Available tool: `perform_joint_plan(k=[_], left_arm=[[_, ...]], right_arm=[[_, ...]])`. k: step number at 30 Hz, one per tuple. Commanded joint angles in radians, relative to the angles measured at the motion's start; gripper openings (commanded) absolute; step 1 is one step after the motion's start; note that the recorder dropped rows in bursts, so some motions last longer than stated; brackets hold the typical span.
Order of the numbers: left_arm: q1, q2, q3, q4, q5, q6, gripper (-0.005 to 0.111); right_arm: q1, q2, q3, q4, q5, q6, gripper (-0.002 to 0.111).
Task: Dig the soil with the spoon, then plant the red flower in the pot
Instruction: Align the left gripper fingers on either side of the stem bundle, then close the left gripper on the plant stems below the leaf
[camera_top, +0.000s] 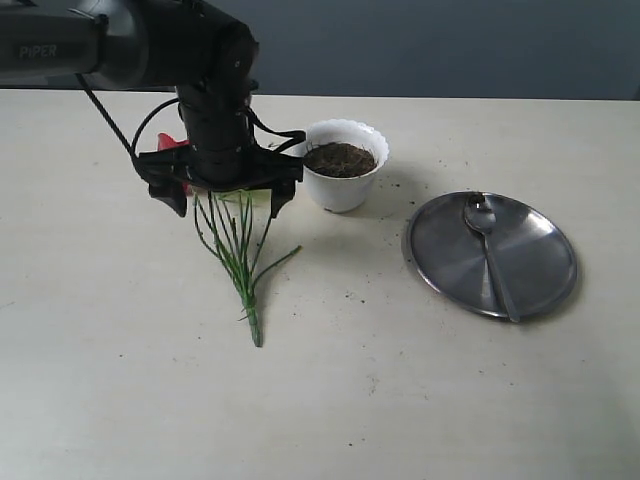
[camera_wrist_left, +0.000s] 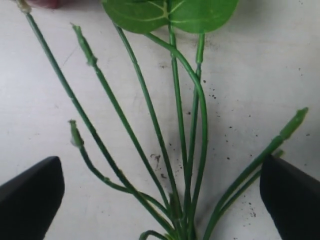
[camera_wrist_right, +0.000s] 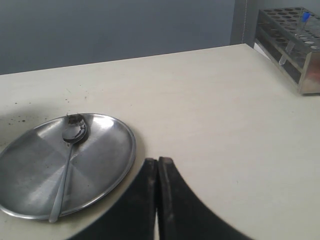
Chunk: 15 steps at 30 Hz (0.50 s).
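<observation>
Digging is judged done, the slim steel spoon being seen on the round steel plate; planting is left, the red artificial flower being straddled, ungripped, by the spread left gripper on the table beside the white scalloped pot near the far edge.

The red flower lies flat beside the white pot of dark soil, the spoon well apart.

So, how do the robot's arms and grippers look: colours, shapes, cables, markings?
The left arm is glossy black, with rounded links, pale PIPER lettering and a thin black cable looping beside the wrist. The left gripper is a black crossbar with two blunt fingers. The right gripper has black fingers tapering to narrow tips; its arm is not visible.
</observation>
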Motion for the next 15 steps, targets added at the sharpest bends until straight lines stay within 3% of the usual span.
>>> perform_joint_plan(k=[1, 15], left_arm=[[-0.001, 0.013, 0.007, 0.002, -0.030, 0.010, 0.105], [-0.001, 0.019, 0.007, 0.011, -0.003, 0.118, 0.105]], right_arm=[[-0.004, -0.004, 0.005, 0.000, -0.013, -0.005, -0.001], [-0.004, -0.004, 0.005, 0.000, -0.013, -0.005, -0.001]])
